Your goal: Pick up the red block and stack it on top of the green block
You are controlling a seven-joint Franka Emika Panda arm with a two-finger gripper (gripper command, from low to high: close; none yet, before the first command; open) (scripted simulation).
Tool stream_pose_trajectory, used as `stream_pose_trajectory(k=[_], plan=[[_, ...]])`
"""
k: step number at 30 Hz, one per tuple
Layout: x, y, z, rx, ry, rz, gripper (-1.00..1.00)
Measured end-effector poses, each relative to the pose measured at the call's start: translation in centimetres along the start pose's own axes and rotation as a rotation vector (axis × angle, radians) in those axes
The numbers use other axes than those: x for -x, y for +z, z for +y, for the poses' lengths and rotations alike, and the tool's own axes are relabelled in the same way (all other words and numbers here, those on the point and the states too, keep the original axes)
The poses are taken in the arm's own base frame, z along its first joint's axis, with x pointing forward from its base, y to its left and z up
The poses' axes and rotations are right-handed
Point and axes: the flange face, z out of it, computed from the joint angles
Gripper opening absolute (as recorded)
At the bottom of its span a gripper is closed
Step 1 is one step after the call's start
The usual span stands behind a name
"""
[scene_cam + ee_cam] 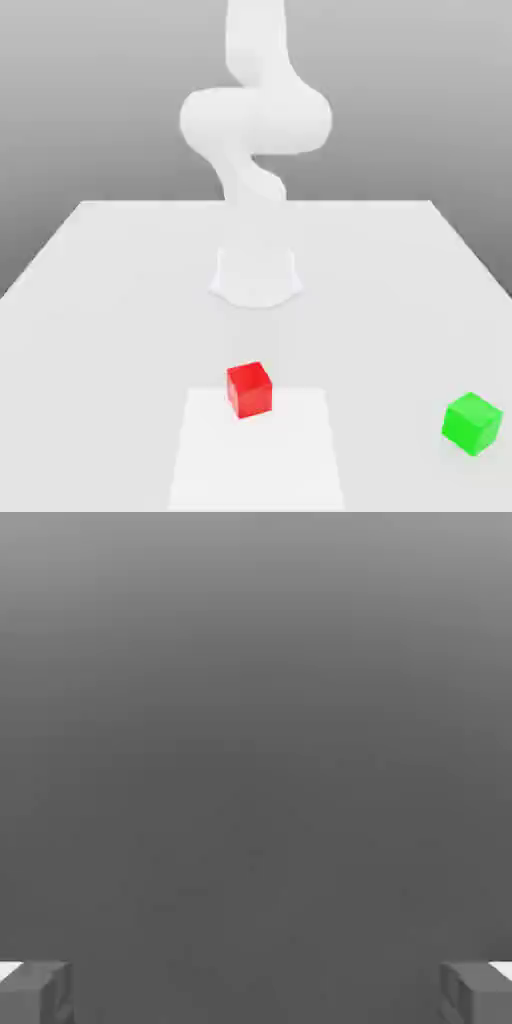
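Nothing has been picked up yet, so the job looks to be at its very start: the approach to the red block (pixel 249 389). That block sits on the table (pixel 100 300) in the lower middle of the exterior view, on a slightly paler square patch (pixel 300 460) of the surface. The green block (pixel 471 422) rests at the lower right of the same view, well apart from the red one, with nothing on top of it.

The white arm (pixel 255 120) rises in the upper middle of the exterior view, behind both blocks. In the hand view the two fingers (pixel 38 992) stand at the lower corners of the frame, spread wide and released, with nothing between them.

The next move probably calls for bringing the spread fingers down over the red block so they straddle it squarely, one on each side, before closing. Afterwards the block would have to travel toward the lower right to reach the green one.

There are no containers on the table.
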Motion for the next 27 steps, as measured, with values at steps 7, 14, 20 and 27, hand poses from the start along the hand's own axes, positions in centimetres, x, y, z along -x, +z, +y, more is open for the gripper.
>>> stream_pose_trajectory(k=[7, 14, 20, 27], plan=[[5.8, 16.0, 5.9, 0.171, -0.122, -0.195, 0.00], [15.7, 27.1, 16.0, 0.322, -0.243, -0.433, 0.00], [24.3, 33.4, 24.2, 0.402, -0.316, -0.596, 0.00], [26.2, 35.8, 26.1, 0.407, -0.317, -0.602, -1.00]])
